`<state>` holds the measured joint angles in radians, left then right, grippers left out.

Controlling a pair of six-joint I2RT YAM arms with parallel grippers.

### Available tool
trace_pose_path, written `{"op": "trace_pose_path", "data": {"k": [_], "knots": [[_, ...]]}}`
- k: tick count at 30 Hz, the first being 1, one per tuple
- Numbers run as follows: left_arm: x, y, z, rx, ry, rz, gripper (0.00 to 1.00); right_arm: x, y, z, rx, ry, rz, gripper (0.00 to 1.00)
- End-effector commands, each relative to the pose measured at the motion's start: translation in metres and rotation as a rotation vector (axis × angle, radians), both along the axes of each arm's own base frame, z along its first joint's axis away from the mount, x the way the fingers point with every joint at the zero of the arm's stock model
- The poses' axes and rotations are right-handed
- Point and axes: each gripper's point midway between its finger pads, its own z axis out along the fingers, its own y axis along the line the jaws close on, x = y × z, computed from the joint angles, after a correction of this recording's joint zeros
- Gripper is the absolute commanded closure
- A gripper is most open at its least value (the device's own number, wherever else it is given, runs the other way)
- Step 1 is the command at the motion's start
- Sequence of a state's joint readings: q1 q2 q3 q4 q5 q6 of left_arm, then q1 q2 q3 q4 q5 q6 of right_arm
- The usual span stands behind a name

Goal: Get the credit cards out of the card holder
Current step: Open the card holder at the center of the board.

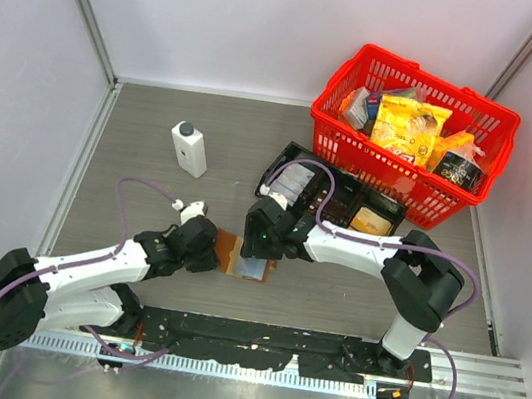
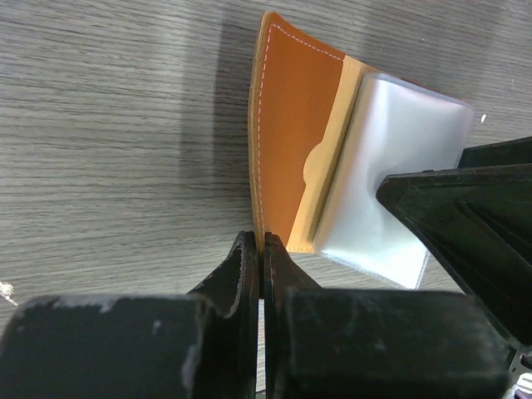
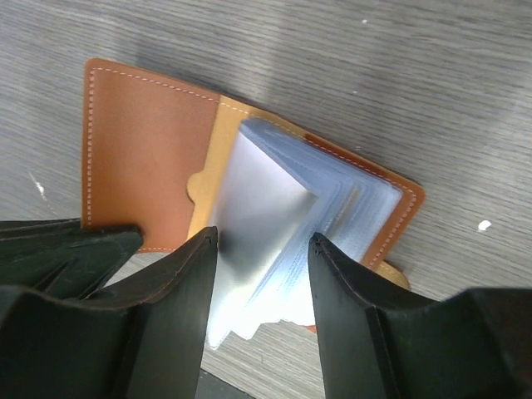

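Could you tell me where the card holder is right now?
In the top view the card holder lies open on the table between the grippers: left gripper pinching its flap, right gripper straddling its sleeves.

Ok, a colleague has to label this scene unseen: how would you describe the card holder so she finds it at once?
Start at the red basket at the back right, then the black tray in front of it. Nearer still lies the card holder, open: the only brown leather-look piece, white-stitched, with pale plastic sleeves.
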<state>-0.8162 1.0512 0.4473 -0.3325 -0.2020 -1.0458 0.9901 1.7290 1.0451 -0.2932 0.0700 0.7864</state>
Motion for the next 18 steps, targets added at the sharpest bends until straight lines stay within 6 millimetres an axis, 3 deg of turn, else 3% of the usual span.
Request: {"op": "trace_pose_path", "data": {"k": [1,6,18], "knots": [[0.001,-0.009,0.002,-0.047,-0.003,-0.005,1.00,0.002,0.023,0.018,0.112,-0.014,0.026,0.47],[0.002,-0.013,0.001,-0.057,0.001,-0.013,1.00,0.001,0.041,0.034,0.187,-0.017,0.082,0.47],[0.002,-0.012,-0.009,-0.090,-0.003,0.024,1.00,0.018,0.086,0.059,0.241,-0.032,0.176,0.47]]}}
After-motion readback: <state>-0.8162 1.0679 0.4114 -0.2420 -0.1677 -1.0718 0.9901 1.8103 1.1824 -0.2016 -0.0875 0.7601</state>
